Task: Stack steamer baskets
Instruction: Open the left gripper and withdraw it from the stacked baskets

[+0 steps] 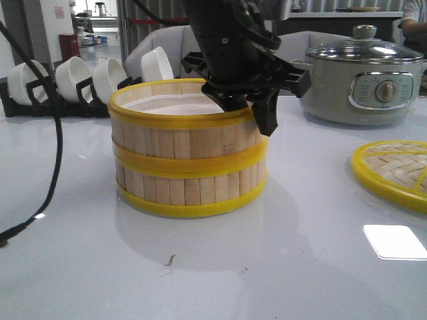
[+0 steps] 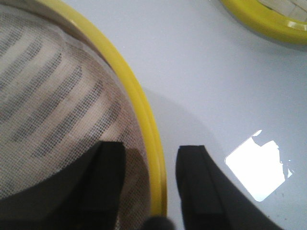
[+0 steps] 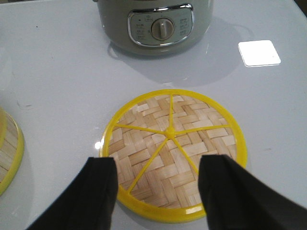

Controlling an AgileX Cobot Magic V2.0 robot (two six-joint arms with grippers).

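Front view: we list the two steamer baskets (image 1: 189, 150) stacked on the table (image 1: 300, 267), the left gripper (image 1: 257, 113) at the upper rim. Left wrist: its parted fingers (image 2: 108, 163) straddle that rim, unclamped. Right wrist: the right gripper (image 3: 156, 187) hangs released above the lid (image 3: 172, 153).

Glossy white table (image 1: 280, 267) with a bright light reflection (image 1: 395, 241) — grey sofa (image 1: 167, 40) and doorway (image 1: 93, 20) behind.
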